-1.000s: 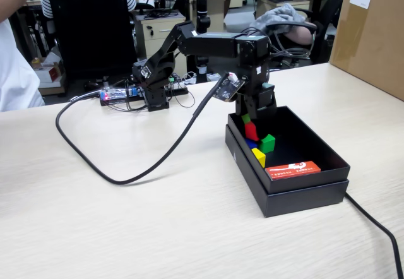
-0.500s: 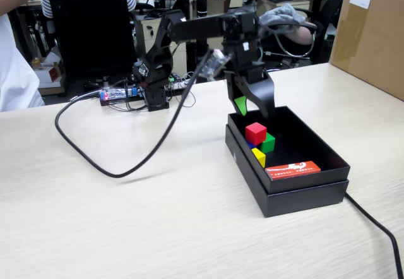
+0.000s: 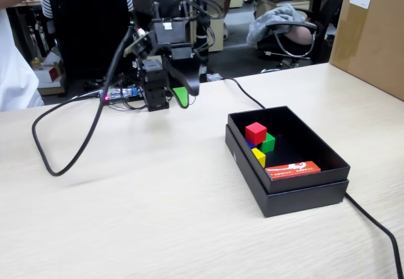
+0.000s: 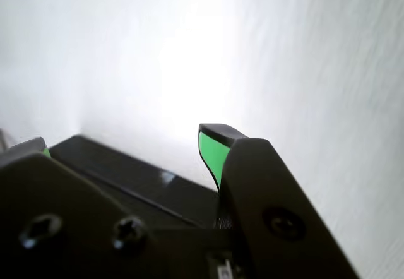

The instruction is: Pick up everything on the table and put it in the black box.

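Observation:
In the fixed view the black box (image 3: 303,190) sits on the table (image 3: 158,216) right of centre. Inside it, at its left end, a red cube (image 3: 255,131) rests on top of a green cube (image 3: 268,143), a yellow cube (image 3: 259,157) and a barely visible blue cube (image 3: 250,145). My gripper (image 3: 186,94) hangs well to the left of the box, close to the arm's base, open and empty. In the wrist view the gripper (image 4: 123,148) shows its green-padded fingertips (image 4: 211,153) wide apart, with nothing between them.
A flat orange-red card (image 3: 293,168) lies in the box's near end. A black cable (image 3: 57,159) loops over the left of the table and another (image 3: 379,228) runs off at the right. A big brown carton (image 3: 372,33) stands at the far right. The arm's base (image 3: 151,99) stands at the table's back edge.
The arm has swung up out of the box and back left toward its base. The red cube it held over the box now rests on the other cubes; the gripper is empty.

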